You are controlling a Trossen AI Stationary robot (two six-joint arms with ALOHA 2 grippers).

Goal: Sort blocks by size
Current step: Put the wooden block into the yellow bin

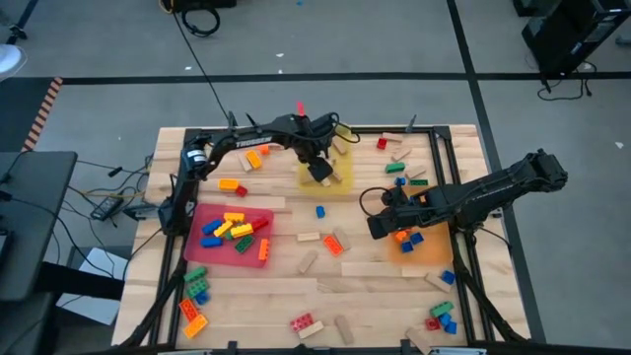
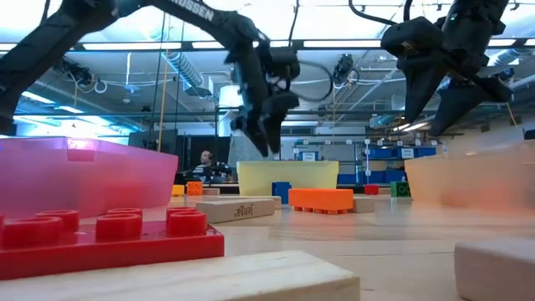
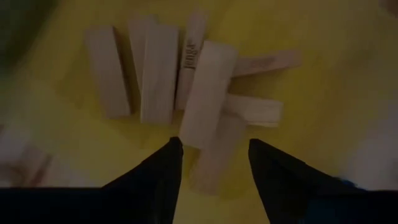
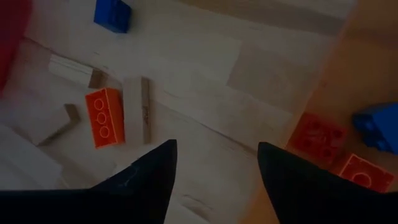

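Left end effector: I am hovering wide over the yellow tray, wooden blocks below, sorted together.
Right end effector: I am waiting wide, empty, beside the orange tray.

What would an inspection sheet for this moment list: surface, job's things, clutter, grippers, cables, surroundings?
Surface: wooden table, framed by dark rails.
Job's things: tan wooden blocks piled in the yellow tray; studded bricks in the red tray and orange tray; loose orange brick and others scattered on the table.
Clutter: nothing seen beyond the blocks.
Grippers: left gripper open above the yellow tray, empty; right gripper open over the orange tray's edge, empty.
Cables: black cable across the floor behind the table.
Surroundings: grey floor; a person far behind.
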